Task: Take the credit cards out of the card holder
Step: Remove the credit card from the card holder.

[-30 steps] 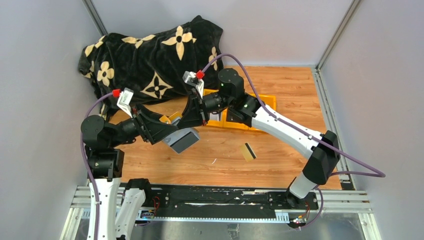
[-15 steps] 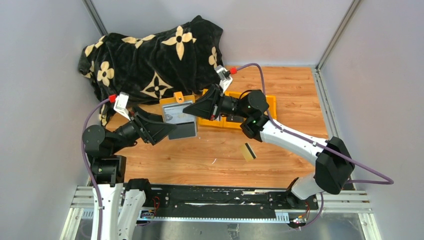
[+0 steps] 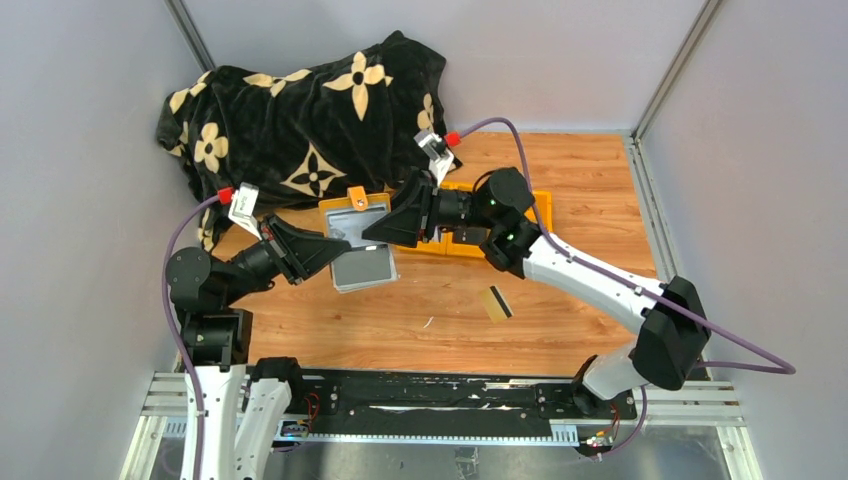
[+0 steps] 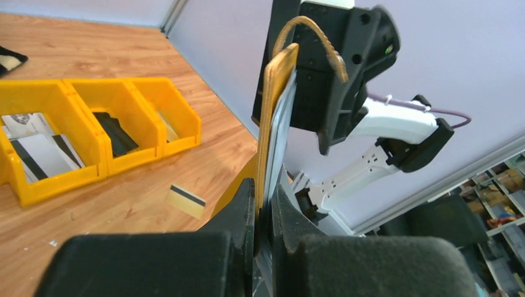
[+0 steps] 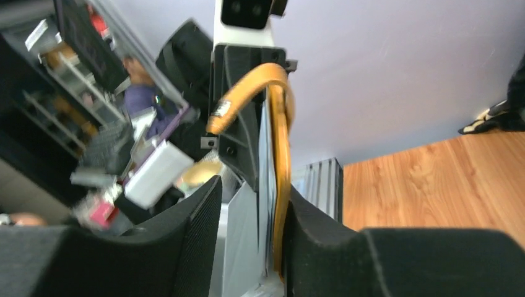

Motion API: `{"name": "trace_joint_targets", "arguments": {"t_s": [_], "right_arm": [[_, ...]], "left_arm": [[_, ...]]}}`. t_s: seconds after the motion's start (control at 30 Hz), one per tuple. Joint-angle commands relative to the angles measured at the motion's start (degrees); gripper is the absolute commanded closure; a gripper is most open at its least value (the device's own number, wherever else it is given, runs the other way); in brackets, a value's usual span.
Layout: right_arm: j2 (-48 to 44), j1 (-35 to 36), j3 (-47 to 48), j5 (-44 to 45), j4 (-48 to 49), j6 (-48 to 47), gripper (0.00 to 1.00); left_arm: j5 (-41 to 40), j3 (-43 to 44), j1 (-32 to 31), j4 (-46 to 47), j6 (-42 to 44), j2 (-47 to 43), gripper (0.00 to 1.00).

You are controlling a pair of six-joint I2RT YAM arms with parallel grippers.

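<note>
The mustard-tan card holder [image 3: 358, 262] hangs open above the table between both arms, grey inside up, with a pale credit card [image 3: 350, 226] in its upper pocket. My left gripper [image 3: 328, 256] is shut on its lower left edge; the left wrist view shows the jaws pinched on the holder [image 4: 274, 124], which stands edge-on. My right gripper [image 3: 388, 226] straddles the upper right edge. In the right wrist view its jaws stand apart around the holder [image 5: 280, 154]: one finger touches the tan cover and the other is clear of it. A gold credit card [image 3: 495, 303] lies on the table.
A yellow three-compartment bin [image 3: 541, 206] sits behind the right gripper; its compartments [image 4: 93, 133] hold pale striped cards and a black item. A black flowered blanket [image 3: 300, 110] fills the back left corner. Grey walls close in both sides.
My left gripper has closed on the card holder after standing open. The right gripper's jaws, shut a second ago, have parted. The holder's lower flap still shows its grey inside.
</note>
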Motion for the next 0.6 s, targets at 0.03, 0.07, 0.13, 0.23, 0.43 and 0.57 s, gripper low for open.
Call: {"name": "trace_joint_targets", "arguments": {"t_s": [0.03, 0.07, 0.13, 0.23, 0.43, 0.57], "right_arm": [[1.0, 1.1, 12.9, -17.6, -30.5, -21.1, 0.5], [1.5, 1.1, 15.6, -18.0, -37.7, -26.6, 0.48], [2.8, 1.2, 20.3, -17.9, -49.9, -35.4, 0.46], [5.5, 1.2, 27.3, -17.4, -65.2, -46.7, 0.46], [8.5, 1.6, 34.6, -11.3, -76.6, -57.3, 0.47], [8.2, 2.1, 35.4, -8.6, -76.2, -59.3, 0.54]], "left_arm": [[3.1, 3.6, 0.1, -7.8, 10.0, 2.2, 0.99], [3.8, 4.8, 0.1, -11.6, 13.8, 2.6, 0.99], [5.4, 7.0, 0.0, -18.0, 20.4, 3.3, 0.99], [7.4, 9.9, 0.1, -25.9, 28.2, 4.7, 0.99], [9.6, 11.1, 0.0, -29.0, 33.0, 5.8, 1.0], [10.7, 10.5, 0.0, -29.0, 33.1, 5.6, 1.0]]}}
